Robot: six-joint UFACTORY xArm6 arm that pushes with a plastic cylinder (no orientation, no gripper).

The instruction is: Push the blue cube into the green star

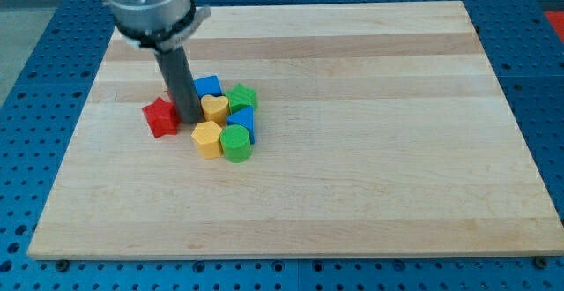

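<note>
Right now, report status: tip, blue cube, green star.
My tip down between red star and yellow heart. Blue cube just behind tip, close beside green star. Nothing between them.

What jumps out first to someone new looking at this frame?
A tight huddle of coloured blocks left of the board's centre: blue cube, green star, yellow heart, green cylinder. My tip stands at the huddle's left edge, between the red star and the yellow heart, just below the blue cube.
</note>
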